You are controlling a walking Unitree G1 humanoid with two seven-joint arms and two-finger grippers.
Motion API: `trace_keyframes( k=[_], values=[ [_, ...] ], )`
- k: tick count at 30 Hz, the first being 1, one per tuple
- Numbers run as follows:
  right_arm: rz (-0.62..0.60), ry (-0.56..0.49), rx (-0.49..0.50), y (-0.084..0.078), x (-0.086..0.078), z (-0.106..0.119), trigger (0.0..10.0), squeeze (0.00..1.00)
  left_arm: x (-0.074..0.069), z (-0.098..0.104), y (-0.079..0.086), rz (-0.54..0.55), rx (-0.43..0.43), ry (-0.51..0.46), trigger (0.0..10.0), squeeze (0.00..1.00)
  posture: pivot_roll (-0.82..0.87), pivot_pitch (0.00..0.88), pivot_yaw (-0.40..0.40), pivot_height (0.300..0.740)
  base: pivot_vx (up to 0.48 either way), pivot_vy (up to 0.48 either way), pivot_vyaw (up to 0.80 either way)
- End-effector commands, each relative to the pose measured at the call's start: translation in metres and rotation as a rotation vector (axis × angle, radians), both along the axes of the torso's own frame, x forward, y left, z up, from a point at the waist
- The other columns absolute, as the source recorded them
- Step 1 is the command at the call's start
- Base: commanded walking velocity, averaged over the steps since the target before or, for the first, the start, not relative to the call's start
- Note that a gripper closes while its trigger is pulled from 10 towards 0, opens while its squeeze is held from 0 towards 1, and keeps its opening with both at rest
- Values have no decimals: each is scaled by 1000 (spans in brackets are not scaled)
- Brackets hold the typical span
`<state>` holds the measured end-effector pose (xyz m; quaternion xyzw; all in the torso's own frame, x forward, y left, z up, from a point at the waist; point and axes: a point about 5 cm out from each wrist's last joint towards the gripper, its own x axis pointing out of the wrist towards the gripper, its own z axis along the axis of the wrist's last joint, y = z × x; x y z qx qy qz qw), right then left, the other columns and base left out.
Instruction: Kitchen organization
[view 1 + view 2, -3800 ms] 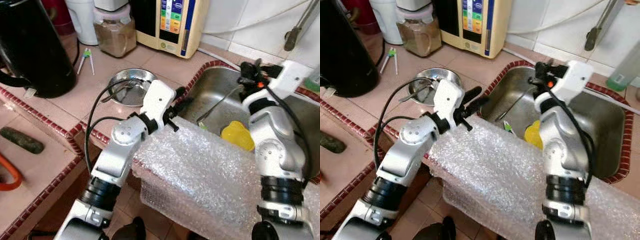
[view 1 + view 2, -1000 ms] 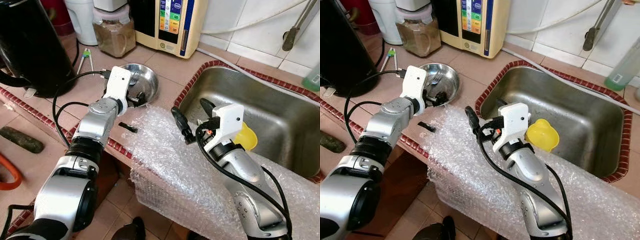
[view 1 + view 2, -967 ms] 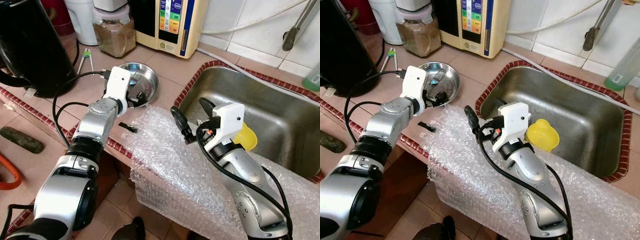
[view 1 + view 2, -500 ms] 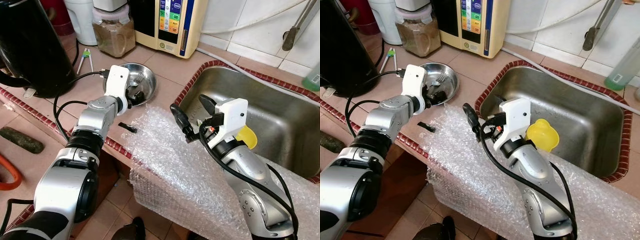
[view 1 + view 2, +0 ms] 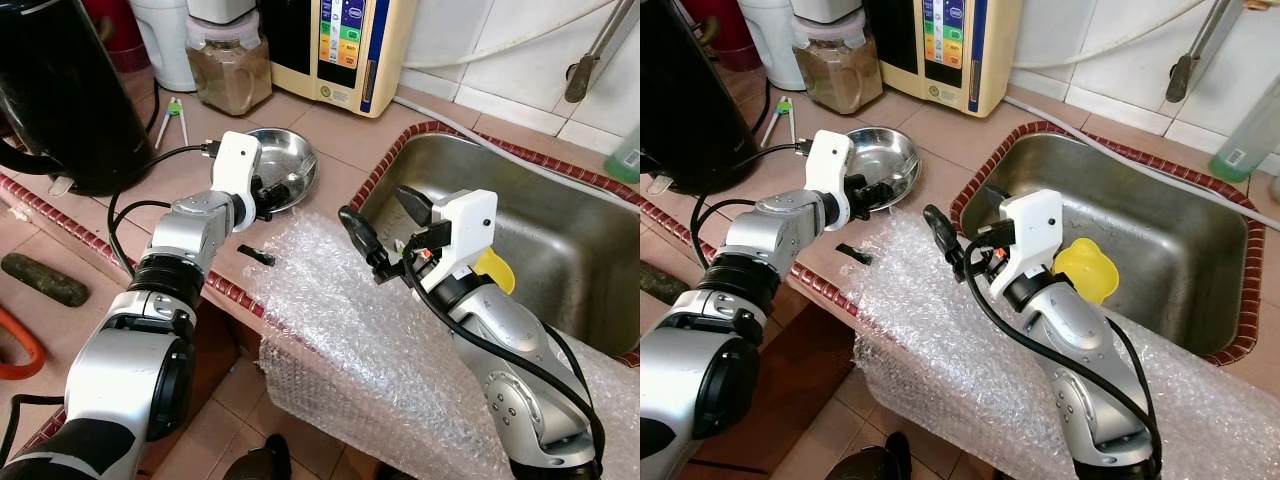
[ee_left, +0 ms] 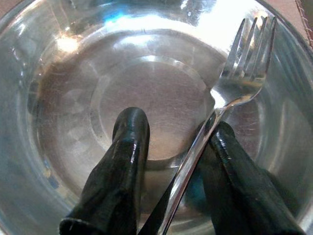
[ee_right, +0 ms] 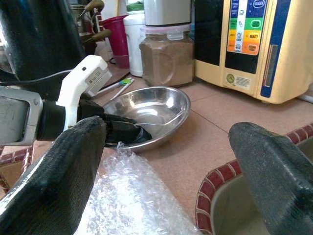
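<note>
one fork (image 6: 234,78) lies between the left end effector's (image 6: 173,147) spread fingers inside the steel bowl (image 5: 292,163).

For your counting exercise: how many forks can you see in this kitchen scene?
1. A single fork lies in the steel bowl on the counter, between the fingers of the left claw. Others may be hidden in the sink.

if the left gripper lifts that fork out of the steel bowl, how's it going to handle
The fork looks like thin polished metal, so probably stiff and light, but slick against the left gripper fingers. Its handle runs between them with a gap on one side, so it may pivot or slide if pinched loosely. The shallow steel bowl looks light too and might skid on the tile counter.
</note>
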<state>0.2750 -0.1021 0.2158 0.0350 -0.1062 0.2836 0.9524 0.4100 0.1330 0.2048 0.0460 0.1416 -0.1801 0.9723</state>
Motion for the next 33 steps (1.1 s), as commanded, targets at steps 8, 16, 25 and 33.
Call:
trace_keyframes(
  k=[8,16,25,33],
  values=[
    [-10,5,7,-3,1,1,10000,0,-2,4,-3,18,20,-81,0,0,9,163,9,740,0,0,0],
    [-32,12,20,-4,5,0,10000,0,-12,2,-20,-39,22,-213,0,0,11,163,3,740,0,0,0],
    [-115,1,100,-15,14,8,10000,0,-35,1,-50,-154,45,-431,0,0,12,161,-7,740,0,0,0],
    [-170,51,346,-27,23,18,10000,0,-60,1,-79,-323,15,-551,0,0,12,160,-11,740,0,0,0]
  ],
)
